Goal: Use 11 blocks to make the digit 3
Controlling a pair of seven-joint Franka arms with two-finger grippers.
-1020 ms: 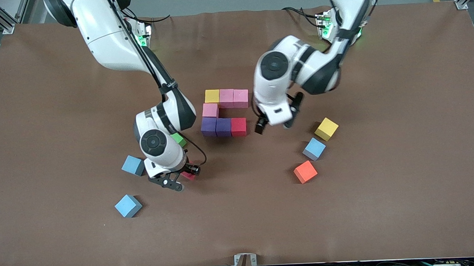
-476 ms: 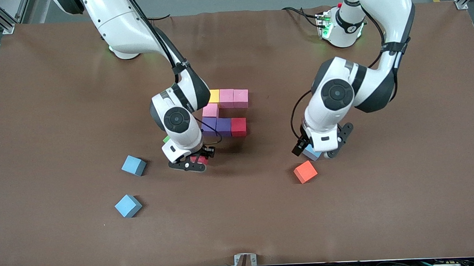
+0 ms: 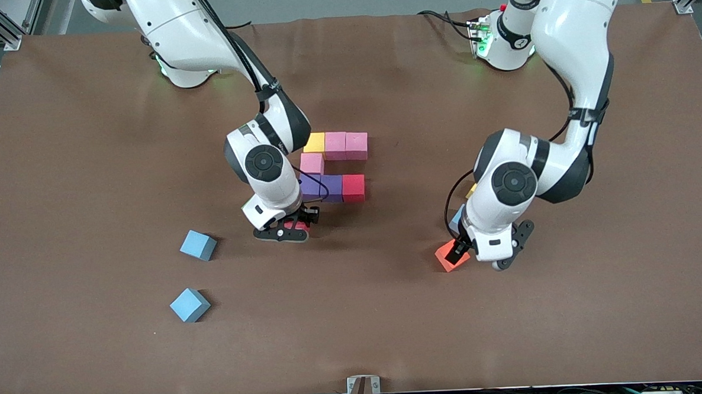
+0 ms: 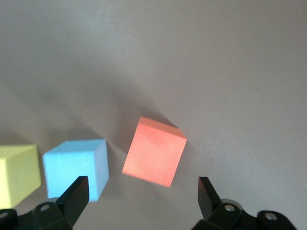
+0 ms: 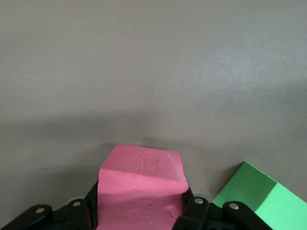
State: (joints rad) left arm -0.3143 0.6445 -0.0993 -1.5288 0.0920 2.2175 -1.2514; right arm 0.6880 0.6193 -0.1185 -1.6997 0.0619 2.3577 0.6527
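Moved: right gripper point(image 3: 290, 228) carried its pink-red block point(image 5: 140, 191) to just below the purple blocks point(image 3: 321, 187); left gripper point(image 3: 478, 256) swung over the orange block point(image 4: 154, 151).
Right: clamped on it, ready to extend the unfinished digit 3 point(image 3: 333, 165).
Left: jaws apart, straddling for pickup.

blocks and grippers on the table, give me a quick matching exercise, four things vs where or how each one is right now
1. left gripper
2. right gripper
3. green block
4. yellow block

a. shut on the red block
b. in the figure's farthest row
c. open over the orange block
d. loose on the table beside the right gripper

Pairs: 1-c, 2-a, 3-d, 4-b
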